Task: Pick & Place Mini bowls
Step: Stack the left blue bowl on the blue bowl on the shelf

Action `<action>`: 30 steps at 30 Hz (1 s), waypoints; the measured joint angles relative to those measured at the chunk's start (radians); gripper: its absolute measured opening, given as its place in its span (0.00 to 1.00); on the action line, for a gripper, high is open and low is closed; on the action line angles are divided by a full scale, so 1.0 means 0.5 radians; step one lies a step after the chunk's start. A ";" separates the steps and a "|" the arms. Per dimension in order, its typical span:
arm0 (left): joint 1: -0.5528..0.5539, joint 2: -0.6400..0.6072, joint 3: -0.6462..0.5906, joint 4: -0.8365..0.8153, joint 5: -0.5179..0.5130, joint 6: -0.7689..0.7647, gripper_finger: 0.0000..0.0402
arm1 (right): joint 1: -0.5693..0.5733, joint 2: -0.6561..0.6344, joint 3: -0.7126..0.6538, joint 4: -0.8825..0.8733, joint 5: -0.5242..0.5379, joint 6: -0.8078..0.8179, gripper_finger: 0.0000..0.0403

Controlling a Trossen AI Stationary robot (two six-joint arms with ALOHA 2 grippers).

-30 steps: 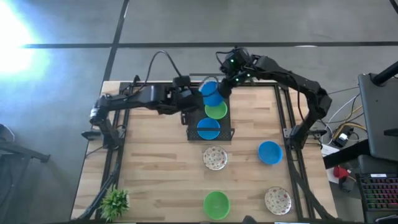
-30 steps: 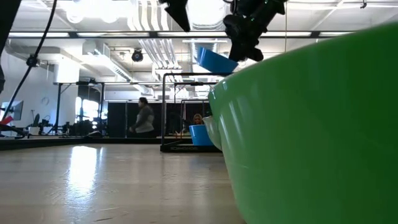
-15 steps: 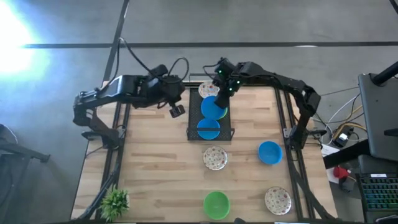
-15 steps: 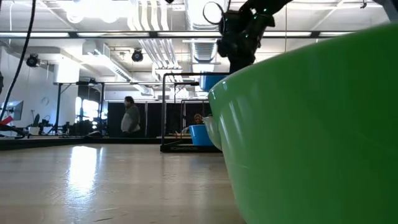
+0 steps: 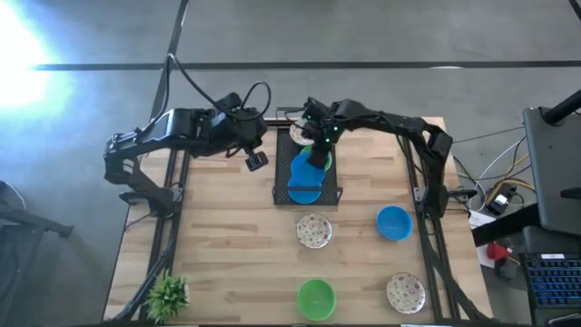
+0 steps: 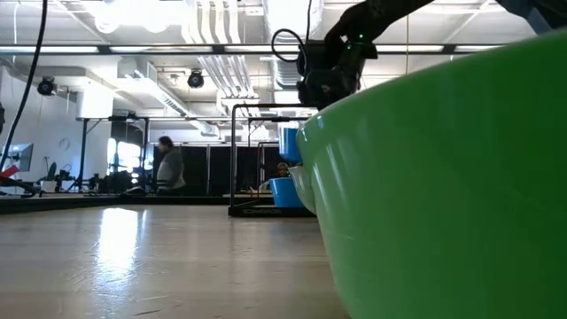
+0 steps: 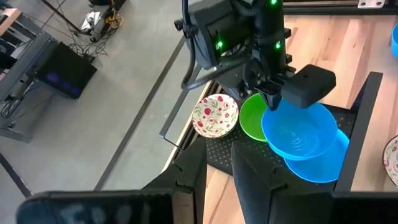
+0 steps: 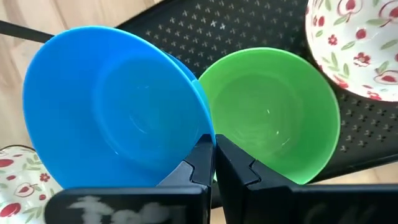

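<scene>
Potted plant: near-left corner of the table, well apart from the bowls.
Left hand: hovers over the far-left part of the table, just left of the black tray; fingers apart, holding nothing.
Black tray: far middle of the table; holds a white floral bowl at its far end, a green bowl next, a blue bowl at its near end.
Right hand: low over the tray, fingers together on the rim of a second blue bowl, tilted beside the green one.
Loose bowls: floral just near the tray; green at the near edge; blue and floral to the right.
</scene>
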 joint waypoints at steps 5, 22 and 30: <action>0.000 0.002 -0.001 0.000 -0.001 0.001 0.19 | 0.047 0.050 -0.001 -0.015 -0.009 -0.001 0.02; 0.000 0.003 -0.001 0.000 0.000 0.042 0.19 | 0.115 0.072 -0.005 -0.040 -0.003 0.014 0.02; 0.000 0.004 -0.001 0.000 -0.001 0.043 0.19 | 0.134 0.071 -0.007 -0.033 -0.002 0.011 0.02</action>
